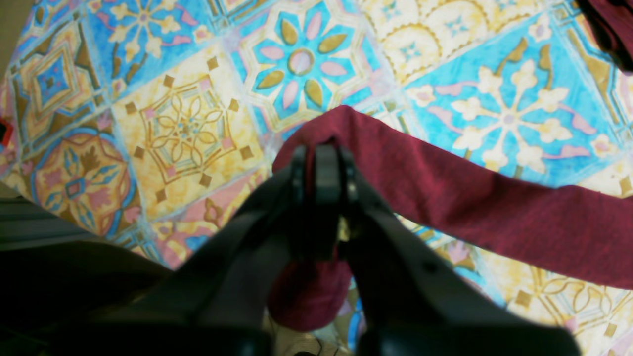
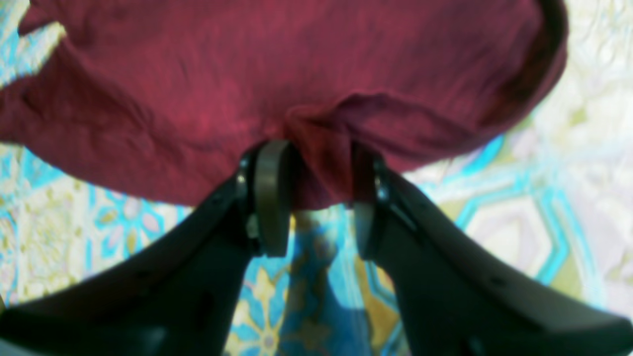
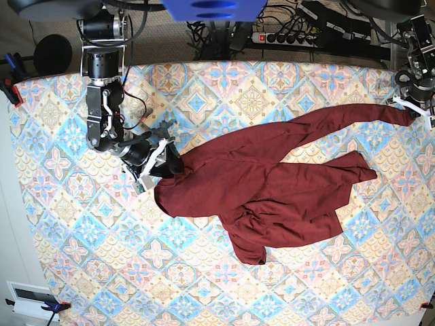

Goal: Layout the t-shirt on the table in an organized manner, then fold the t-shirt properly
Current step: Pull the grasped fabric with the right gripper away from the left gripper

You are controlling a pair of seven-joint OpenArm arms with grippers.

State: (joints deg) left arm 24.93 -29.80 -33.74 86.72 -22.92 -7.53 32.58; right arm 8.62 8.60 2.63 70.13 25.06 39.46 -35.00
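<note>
The left end effector point(image 1: 324, 163) is clamped on the tip of a long strip of the t-shirt point(image 1: 494, 212) in the left wrist view, its fingers pressed together with maroon cloth bunched between and below them; the strip runs away to the right over the table point(image 1: 188, 128).

From the right wrist, the right end effector point(image 2: 316, 193) has a fold at the garment's edge between two parted fingers, not yet closed on it, with the fabric spreading wide above.

The base view shows the t-shirt point(image 3: 272, 190) crumpled mid-table, one sleeve stretched to the far right edge where the left arm reaches in from the corner. The right arm bends down from the upper left to the shirt's left edge.
</note>
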